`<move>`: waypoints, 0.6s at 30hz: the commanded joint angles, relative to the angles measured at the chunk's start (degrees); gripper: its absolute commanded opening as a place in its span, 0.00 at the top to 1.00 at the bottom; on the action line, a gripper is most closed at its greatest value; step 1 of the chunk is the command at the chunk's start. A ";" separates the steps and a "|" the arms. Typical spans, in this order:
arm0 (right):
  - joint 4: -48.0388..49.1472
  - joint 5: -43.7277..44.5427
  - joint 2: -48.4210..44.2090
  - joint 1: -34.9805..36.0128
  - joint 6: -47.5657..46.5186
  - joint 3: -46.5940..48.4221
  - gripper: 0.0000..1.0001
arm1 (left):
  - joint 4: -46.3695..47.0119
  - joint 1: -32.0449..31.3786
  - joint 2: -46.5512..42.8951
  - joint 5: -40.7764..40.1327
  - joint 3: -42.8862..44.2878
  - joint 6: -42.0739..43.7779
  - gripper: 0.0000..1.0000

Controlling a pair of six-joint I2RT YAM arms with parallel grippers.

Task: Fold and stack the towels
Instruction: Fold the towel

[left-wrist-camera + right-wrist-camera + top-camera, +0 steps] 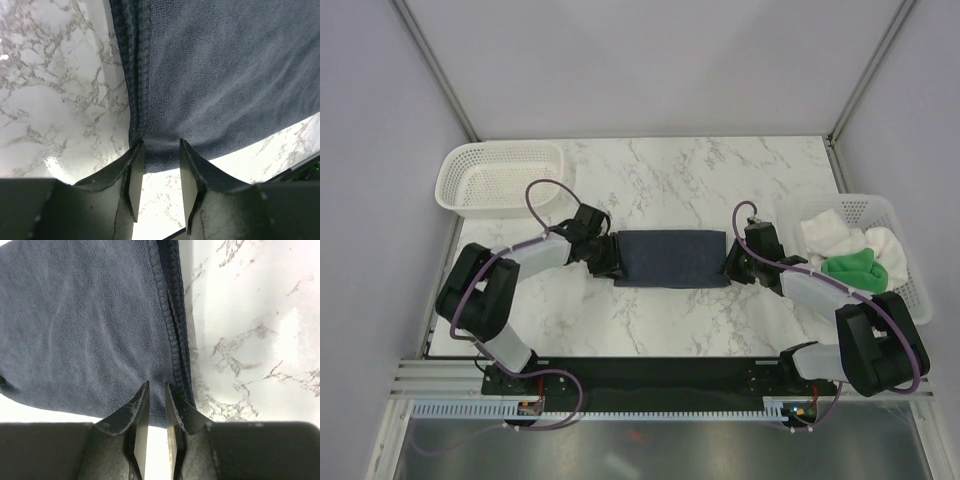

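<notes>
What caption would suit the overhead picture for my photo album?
Left gripper and right gripper are at opposite ends of a dark navy cloth towel on the white marble table.

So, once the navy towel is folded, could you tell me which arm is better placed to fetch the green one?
Probably the right: the green towel lies in the basket just beside the right arm. The left hand is over the navy towel at its opposite end, much farther away.

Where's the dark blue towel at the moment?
Top view: the navy towel lies flat in the middle of the table, its left end under the left end effector, its right end under the right end effector.
</notes>
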 commanded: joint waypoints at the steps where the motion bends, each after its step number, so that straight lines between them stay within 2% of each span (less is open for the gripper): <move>1: -1.34 -0.96 -1.26 -0.03 -1.26 2.28 0.74 | 0.42 -0.02 -3.46 -1.45 1.39 -2.15 0.57; 3: -1.78 -2.89 -1.52 -0.03 -1.61 4.64 0.76 | 0.16 -0.02 -4.43 0.13 3.23 -2.59 0.54; 6: -2.05 -7.37 0.40 0.06 -1.44 5.80 0.85 | 0.16 -0.37 -5.05 1.98 4.29 -2.85 0.53; 13: 9.70 -21.07 1.45 0.68 -0.21 2.46 0.84 | 4.11 -1.78 -4.35 4.97 2.19 -1.27 0.53; 15: 10.00 -22.85 3.04 0.68 -0.29 1.33 0.85 | 2.19 -1.69 -2.86 1.04 1.40 -2.06 0.53; 18: 9.29 -17.43 5.41 0.41 -1.52 -2.35 0.86 | -0.01 -1.34 -1.97 -4.33 0.00 -2.68 0.53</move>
